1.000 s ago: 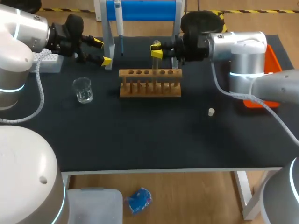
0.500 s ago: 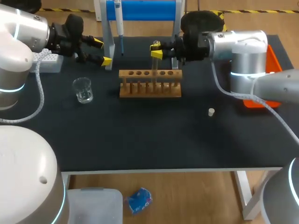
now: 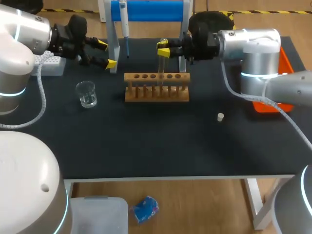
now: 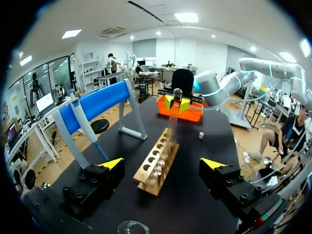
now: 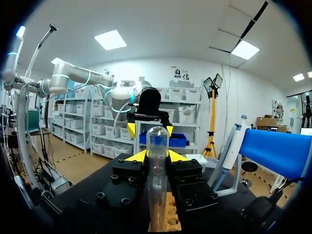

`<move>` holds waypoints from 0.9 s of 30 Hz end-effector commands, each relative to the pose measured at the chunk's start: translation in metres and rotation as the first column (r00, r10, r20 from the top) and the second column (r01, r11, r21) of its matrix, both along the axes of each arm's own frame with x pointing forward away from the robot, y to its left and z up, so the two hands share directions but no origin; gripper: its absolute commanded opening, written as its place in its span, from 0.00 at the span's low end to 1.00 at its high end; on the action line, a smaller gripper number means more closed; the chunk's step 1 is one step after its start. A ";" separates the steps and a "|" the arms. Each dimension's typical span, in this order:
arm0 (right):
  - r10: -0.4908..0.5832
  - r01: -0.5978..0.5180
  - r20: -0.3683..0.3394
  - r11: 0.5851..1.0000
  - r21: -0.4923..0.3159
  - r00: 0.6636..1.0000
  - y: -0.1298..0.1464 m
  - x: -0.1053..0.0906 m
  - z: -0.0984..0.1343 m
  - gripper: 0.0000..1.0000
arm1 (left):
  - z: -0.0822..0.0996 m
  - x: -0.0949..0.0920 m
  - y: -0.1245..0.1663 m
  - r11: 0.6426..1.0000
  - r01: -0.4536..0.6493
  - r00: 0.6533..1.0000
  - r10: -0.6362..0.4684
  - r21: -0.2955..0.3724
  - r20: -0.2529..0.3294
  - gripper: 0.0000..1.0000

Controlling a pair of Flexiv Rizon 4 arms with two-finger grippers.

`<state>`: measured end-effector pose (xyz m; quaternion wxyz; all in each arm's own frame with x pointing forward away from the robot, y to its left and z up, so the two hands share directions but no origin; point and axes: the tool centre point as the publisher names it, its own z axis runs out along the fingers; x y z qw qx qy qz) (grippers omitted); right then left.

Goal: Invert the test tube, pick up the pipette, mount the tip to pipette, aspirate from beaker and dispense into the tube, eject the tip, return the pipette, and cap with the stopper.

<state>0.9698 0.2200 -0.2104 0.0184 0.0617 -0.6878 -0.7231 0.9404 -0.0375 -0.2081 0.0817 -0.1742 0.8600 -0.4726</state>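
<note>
A clear test tube [image 3: 161, 66] hangs upright over the wooden rack [image 3: 156, 87], its lower end at a rack hole. My right gripper [image 3: 163, 48] is shut on the tube near its top. In the right wrist view the tube [image 5: 157, 161] stands between the yellow fingertips [image 5: 137, 156] with its rounded end up, above the rack [image 5: 168, 219]. My left gripper [image 3: 103, 54] is open and empty beside the blue stand's leg. The pipette [image 3: 124, 22] hangs on the blue stand. The glass beaker [image 3: 87, 94] sits left of the rack. A small white stopper [image 3: 220, 116] lies right of it.
A white tip box [image 3: 52, 64] lies under my left arm at the table's left edge. An orange tray [image 3: 282, 73] lies at the right edge behind my right arm. In the left wrist view the rack [image 4: 157, 163] runs ahead between the open fingers, beaker rim [image 4: 133, 227] below.
My right gripper has lifted the test tube a little higher over the rack. The left arm has not moved.
</note>
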 end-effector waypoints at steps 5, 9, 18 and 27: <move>-0.003 0.003 -0.009 1.000 -0.017 1.000 -0.002 -0.007 0.010 0.00 | 0.001 0.000 0.001 1.000 0.004 1.000 -0.004 0.001 -0.004 1.00; -0.026 0.023 -0.035 0.996 -0.086 0.999 -0.004 -0.009 0.019 0.00 | 0.001 0.000 0.001 1.000 0.004 1.000 -0.004 0.001 -0.004 1.00; -0.052 0.045 -0.061 0.992 -0.115 0.997 -0.006 -0.008 0.026 0.00 | 0.001 0.000 0.001 1.000 0.004 1.000 -0.004 0.001 -0.004 1.00; -0.079 0.057 -0.424 0.996 -0.064 0.902 -0.020 0.001 0.032 0.00 | 0.001 0.000 0.001 1.000 0.004 1.000 -0.004 0.001 -0.004 1.00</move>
